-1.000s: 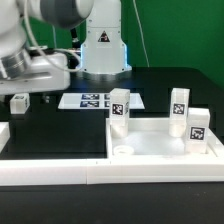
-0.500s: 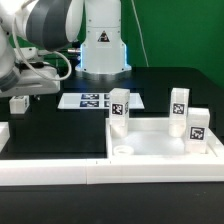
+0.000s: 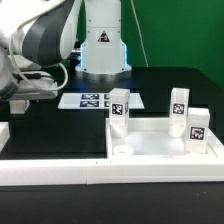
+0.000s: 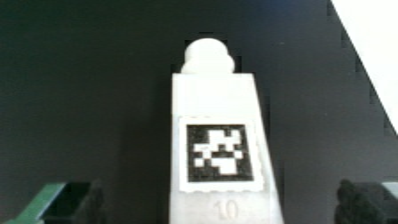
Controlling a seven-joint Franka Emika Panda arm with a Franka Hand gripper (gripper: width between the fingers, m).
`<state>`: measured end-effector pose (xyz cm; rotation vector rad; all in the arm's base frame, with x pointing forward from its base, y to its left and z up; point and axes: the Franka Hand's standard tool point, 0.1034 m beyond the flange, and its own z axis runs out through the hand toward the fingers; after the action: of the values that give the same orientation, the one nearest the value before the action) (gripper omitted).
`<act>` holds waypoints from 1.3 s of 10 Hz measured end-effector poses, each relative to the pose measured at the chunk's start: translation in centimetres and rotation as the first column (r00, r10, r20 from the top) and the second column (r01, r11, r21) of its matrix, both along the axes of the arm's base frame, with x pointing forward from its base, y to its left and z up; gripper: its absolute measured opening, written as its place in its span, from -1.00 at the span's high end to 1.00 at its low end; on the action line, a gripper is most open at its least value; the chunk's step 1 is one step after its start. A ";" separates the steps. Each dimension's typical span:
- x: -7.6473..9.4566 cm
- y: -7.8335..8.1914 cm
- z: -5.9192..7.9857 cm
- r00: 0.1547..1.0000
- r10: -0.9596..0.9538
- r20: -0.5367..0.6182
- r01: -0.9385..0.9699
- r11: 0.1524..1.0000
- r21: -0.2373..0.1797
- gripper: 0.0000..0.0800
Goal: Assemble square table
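Exterior view gives me the overall picture: the large white plastic square tabletop with its raised rim (image 3: pixel 150 150) lies on the black surface (image 3: pixel 60 125) toward the exterior view's right, and three small white tagged leg blocks stand upright on or at it, one near its back left corner (image 3: pixel 119 104), one further right (image 3: pixel 179 103) and one at the right edge (image 3: pixel 197 125). Whether any of them is screwed in I cannot tell from here. The flat white marker board (image 3: pixel 96 99) lies behind them.

I judge the assembly well under way but unfinished, with at least the fourth leg left to handle. That fourth white leg block with a black-and-white tag and a rounded peg end (image 4: pixel 217 130) lies on the dark surface directly under the wrist camera.

The arm leans low over the exterior view's left side, wrist pointing down. The gripper (image 4: pixel 214 205) hangs above the leg with its jaws spread wide but not fully, one on each side of the block, holding nothing.
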<state>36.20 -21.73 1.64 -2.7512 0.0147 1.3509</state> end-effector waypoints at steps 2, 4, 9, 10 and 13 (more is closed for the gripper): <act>0.0 0.0 0.0 1.000 0.000 -0.001 0.000 1.000 0.000 -0.61; 0.0 0.0 0.0 1.000 0.000 -0.001 0.000 1.000 0.000 0.24; 0.0 0.0 0.0 1.000 0.000 -0.001 0.000 1.000 0.000 0.28; 0.0 0.0 0.0 1.000 0.000 -0.001 0.000 1.000 0.000 0.28; 2.5 1.9 5.1 1.000 -0.006 -0.005 0.006 0.999 0.036 0.27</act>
<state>38.68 -19.81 6.72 -2.7167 -0.0014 1.3424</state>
